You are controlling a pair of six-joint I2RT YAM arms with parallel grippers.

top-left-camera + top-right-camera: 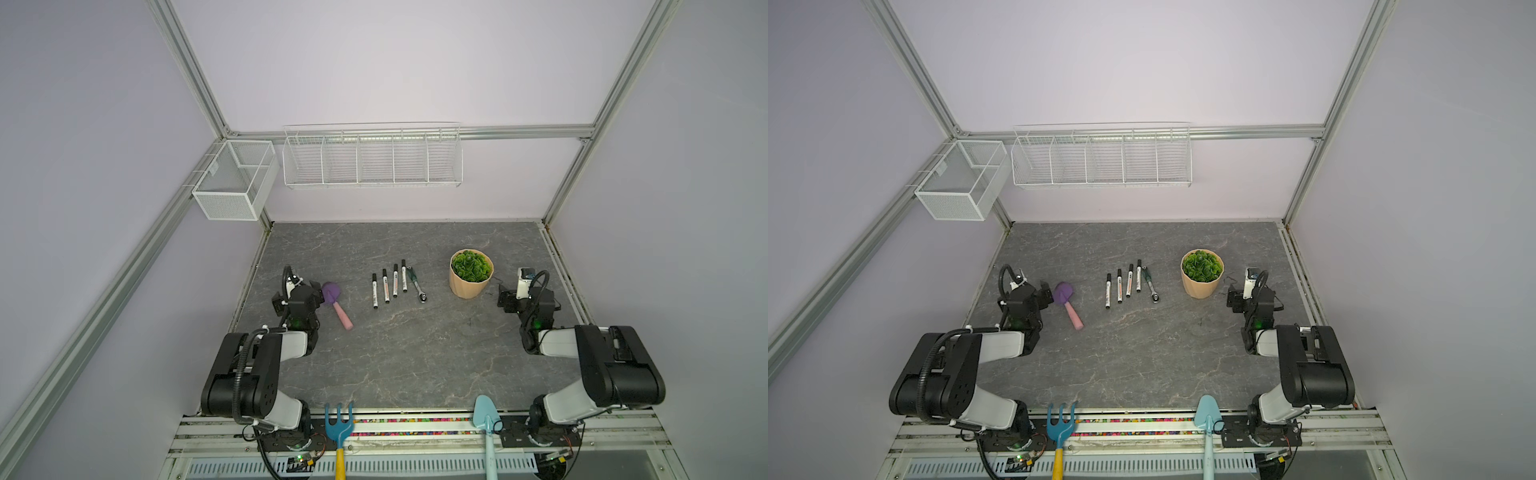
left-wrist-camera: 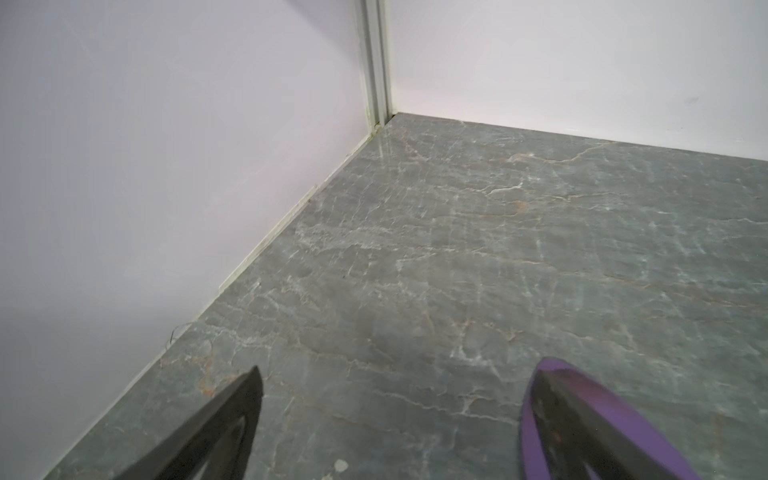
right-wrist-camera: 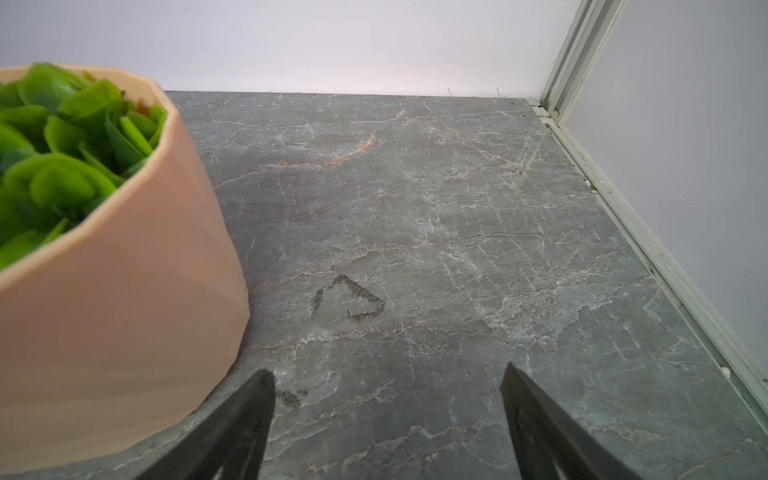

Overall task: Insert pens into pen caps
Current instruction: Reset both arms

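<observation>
Several pens [image 1: 385, 286] [image 1: 1119, 286] lie side by side in a row at mid-table, white barrels pointing toward the back wall. Black pen caps [image 1: 384, 273] [image 1: 1119, 273] sit on their far ends. No loose cap shows. My left gripper [image 1: 299, 293] [image 2: 399, 365] hovers low at the table's left, well left of the pens. It is open with bare tabletop between its fingers. My right gripper [image 1: 524, 297] [image 3: 387, 369] stands open at the table's right, also with nothing in it. Neither wrist view shows the pens.
A green-handled ratchet wrench [image 1: 415, 286] lies just right of the pens. A purple trowel [image 1: 332, 293] [image 2: 528, 436] with a pink handle lies by my left gripper. A potted plant [image 1: 467, 291] [image 3: 124, 311] stands beside my right gripper. Wire baskets [image 1: 374, 158] hang on the back wall.
</observation>
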